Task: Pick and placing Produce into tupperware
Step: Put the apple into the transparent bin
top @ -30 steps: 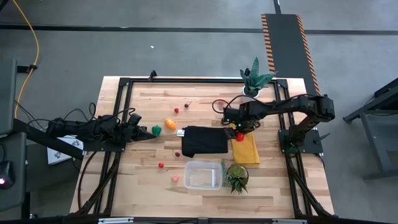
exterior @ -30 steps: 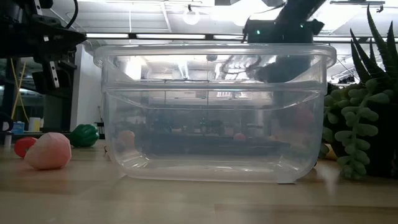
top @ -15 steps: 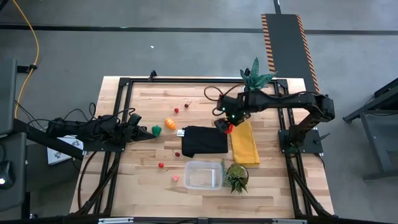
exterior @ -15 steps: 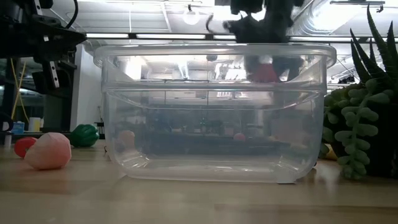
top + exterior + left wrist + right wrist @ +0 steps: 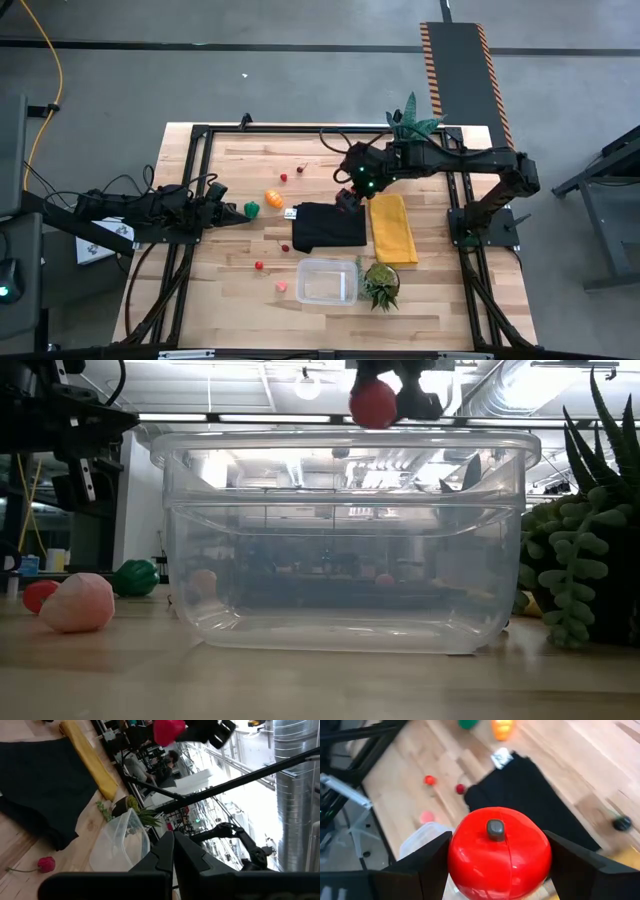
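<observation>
My right gripper [image 5: 346, 199] hangs above the black cloth [image 5: 330, 227], shut on a large red toy fruit [image 5: 500, 852] that also shows high in the low view [image 5: 373, 403]. The clear tupperware [image 5: 327, 280] stands on the table near the front edge. An orange produce piece [image 5: 272, 198], a green one [image 5: 251, 209], small red berries [image 5: 283, 178] [image 5: 258, 265] and a pink piece [image 5: 282, 286] lie on the wood. My left gripper [image 5: 235, 211] waits shut at the table's left, beside the green piece. My right gripper pinches the red fruit between its two fingers [image 5: 427, 865], one on each of its round sides [image 5: 457, 855]. The fingers slant down from the table's right. The fruit is lifted clear above the black cloth, its dark stem [image 5: 495, 829] toward the wrist.
A yellow cloth [image 5: 393, 228] lies right of the black cloth. One spiky potted plant [image 5: 380, 285] stands right beside the tupperware, another [image 5: 412, 125] at the far edge. A dark berry [image 5: 621, 823] lies on the wood. A black frame borders the table.
My right gripper has risen and gone toward the table's left, from over the yellow cloth to above the black cloth, rolling as it went. The red fruit has gone with it, lifted clear.
</observation>
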`<state>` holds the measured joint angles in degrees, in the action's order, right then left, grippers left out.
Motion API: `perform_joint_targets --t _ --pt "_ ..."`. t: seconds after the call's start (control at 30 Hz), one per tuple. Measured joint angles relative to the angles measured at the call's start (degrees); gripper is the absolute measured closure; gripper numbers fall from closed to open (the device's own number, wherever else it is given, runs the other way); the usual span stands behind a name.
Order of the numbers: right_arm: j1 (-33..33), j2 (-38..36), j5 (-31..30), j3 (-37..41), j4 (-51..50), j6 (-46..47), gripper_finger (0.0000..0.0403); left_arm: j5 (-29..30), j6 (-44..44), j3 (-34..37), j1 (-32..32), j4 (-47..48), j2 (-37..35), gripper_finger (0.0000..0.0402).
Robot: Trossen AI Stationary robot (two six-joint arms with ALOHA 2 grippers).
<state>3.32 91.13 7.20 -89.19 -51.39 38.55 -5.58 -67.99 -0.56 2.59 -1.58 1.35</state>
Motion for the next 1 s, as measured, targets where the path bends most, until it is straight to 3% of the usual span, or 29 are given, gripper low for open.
perform_joint_targets --t 0.27,0.57,1.0 --pt "-5.80 0.00 0.15 0.00 6.08 -4.04 0.0138 1.09 0.15 0.00 0.02 0.11 0.02 0.0401" --pt "-13.06 0.00 0.44 0.00 8.06 -9.00 0.0138 7.48 0.56 0.00 0.02 0.64 0.02 0.0401" --pt "-20.13 0.54 -0.17 -0.02 20.29 -11.51 0.0138 7.12 0.41 -0.01 0.02 0.54 0.02 0.0401"
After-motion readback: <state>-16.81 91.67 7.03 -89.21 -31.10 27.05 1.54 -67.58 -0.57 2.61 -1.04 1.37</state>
